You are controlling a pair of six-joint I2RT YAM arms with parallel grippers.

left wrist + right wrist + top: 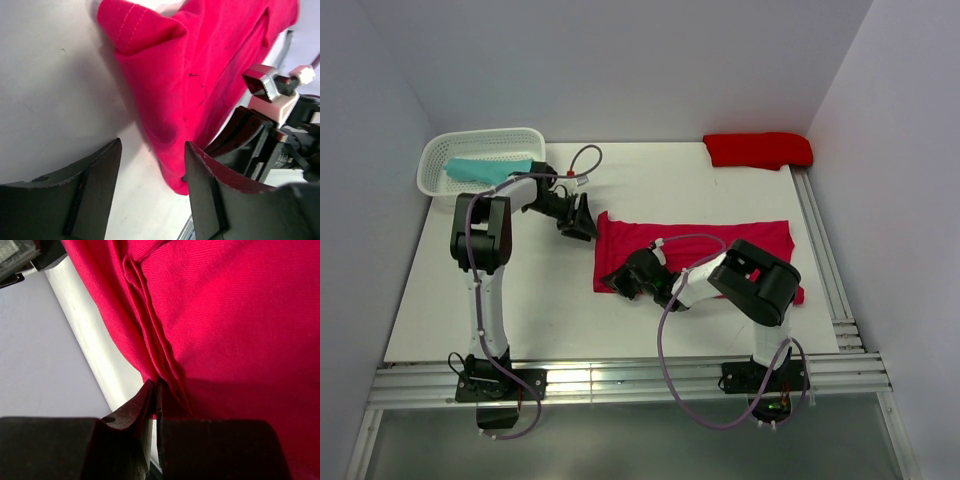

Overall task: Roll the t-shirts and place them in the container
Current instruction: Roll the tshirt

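A raspberry-crimson t-shirt (705,245) lies folded into a long strip across the middle of the table. My right gripper (620,280) is at its left near corner, shut on a pleat of the cloth (150,330), the jaws (157,390) pinched together on the hem. My left gripper (582,222) hovers at the strip's left far corner, open. In the left wrist view the shirt's edge (175,165) hangs between my fingers (152,167), brushing the right-hand one. A scarlet t-shirt (757,149) lies bundled at the back right. A teal t-shirt (485,168) rests in the basket.
The white lattice basket (435,160) stands at the back left corner, just behind my left arm. A metal rail (820,250) runs along the table's right edge and another along the near edge (620,380). Walls close in on three sides.
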